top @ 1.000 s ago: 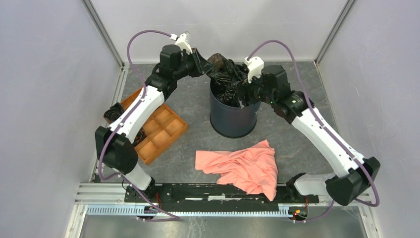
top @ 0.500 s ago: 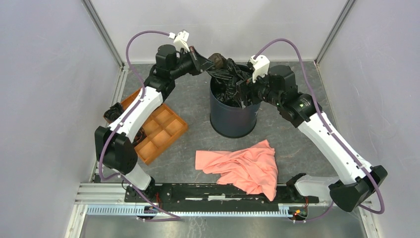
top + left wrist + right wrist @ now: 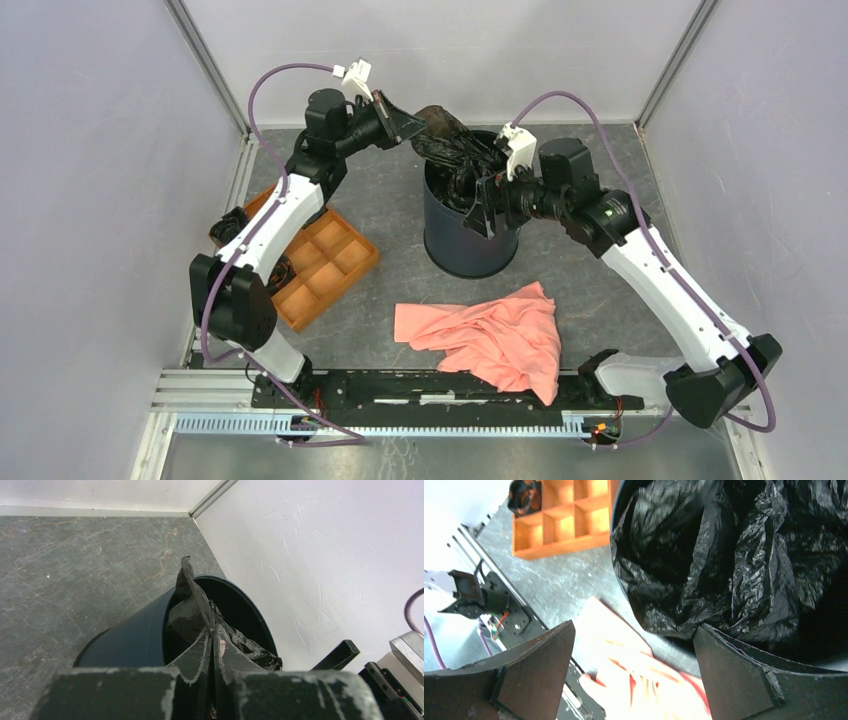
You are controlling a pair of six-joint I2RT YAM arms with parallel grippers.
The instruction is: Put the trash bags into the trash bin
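The trash bin [image 3: 470, 235] stands upright at the table's middle back. The black trash bag [image 3: 455, 155] is bunched in its mouth, part of it rising above the far left rim. My left gripper [image 3: 412, 123] is shut on that raised edge of the bag [image 3: 190, 592]; in the left wrist view its fingers [image 3: 200, 652] are pressed together just above the bin [image 3: 130, 637]. My right gripper [image 3: 487, 210] is open and empty at the bin's near right rim. In the right wrist view its jaws [image 3: 634, 627] stand wide apart below the wrinkled bag [image 3: 724, 555].
A salmon-pink cloth [image 3: 490, 335] lies in front of the bin and shows overexposed in the right wrist view [image 3: 634, 680]. An orange compartmented tray [image 3: 320, 265] sits at the left under the left arm. Grey walls enclose the back and sides.
My left gripper has drawn up a little, pulling the bag's edge with it. My right gripper has moved frontward toward the bin's near right rim, and its fingers now show spread.
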